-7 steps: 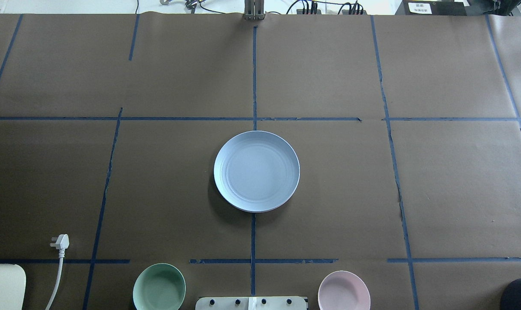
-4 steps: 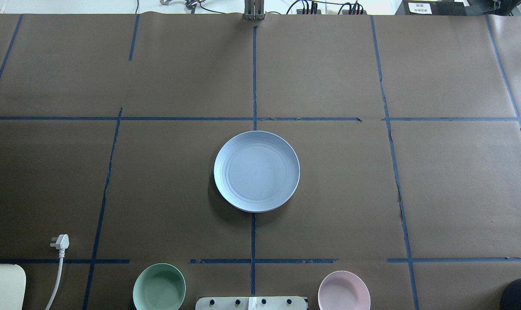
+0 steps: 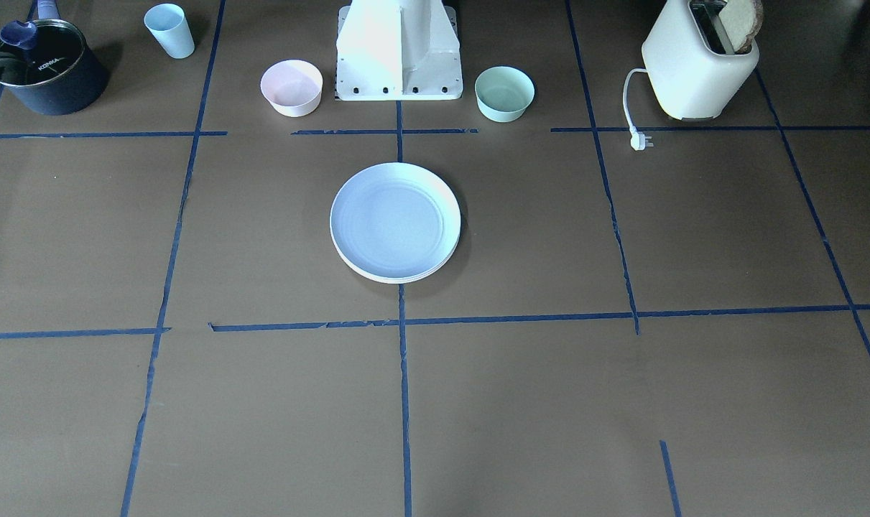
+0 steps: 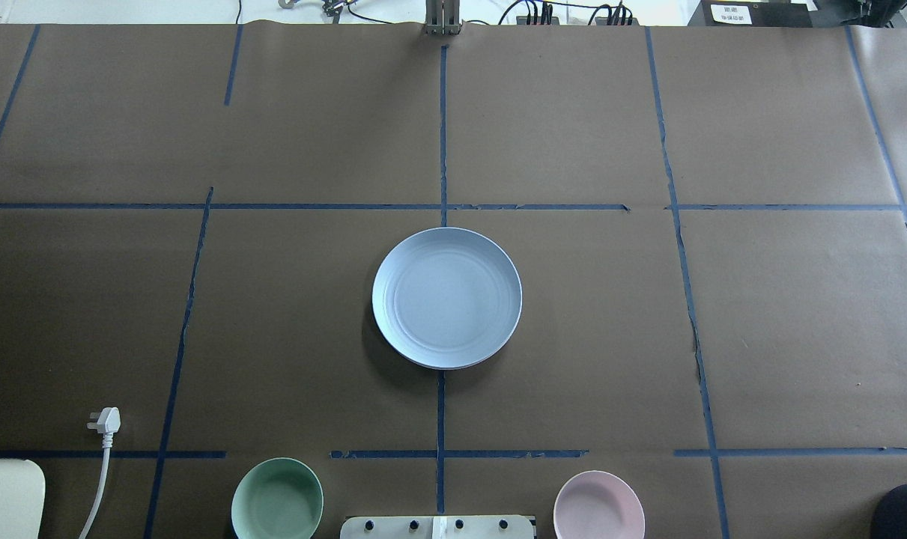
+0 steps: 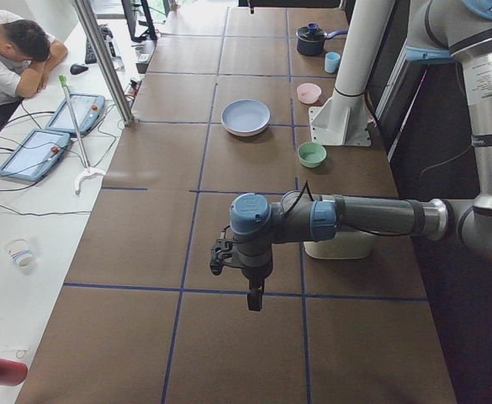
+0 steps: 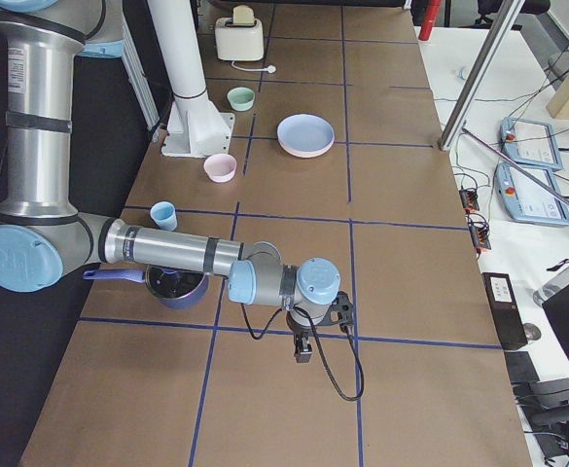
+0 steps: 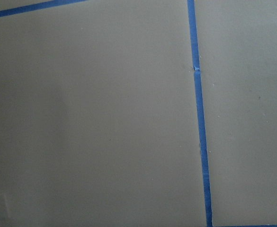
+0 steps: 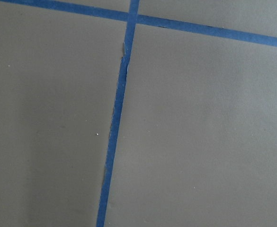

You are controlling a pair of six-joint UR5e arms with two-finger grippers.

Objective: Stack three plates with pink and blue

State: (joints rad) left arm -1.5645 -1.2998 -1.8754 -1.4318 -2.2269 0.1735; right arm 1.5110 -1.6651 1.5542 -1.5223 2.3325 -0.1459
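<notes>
A light blue plate lies at the table's centre, on top of a stack. Under it a cream-white rim shows in the front-facing view, and a pale pink rim shows in the exterior right view. The rest of both lower plates is hidden. My left gripper shows only in the exterior left view, far from the plates, pointing down over bare paper. My right gripper shows only in the exterior right view, also far off. I cannot tell whether either is open or shut. Both wrist views show only brown paper and blue tape.
A mint-green bowl and a small pink bowl stand either side of the robot base. A toaster with its plug, a dark pot and a blue cup stand along the robot's side.
</notes>
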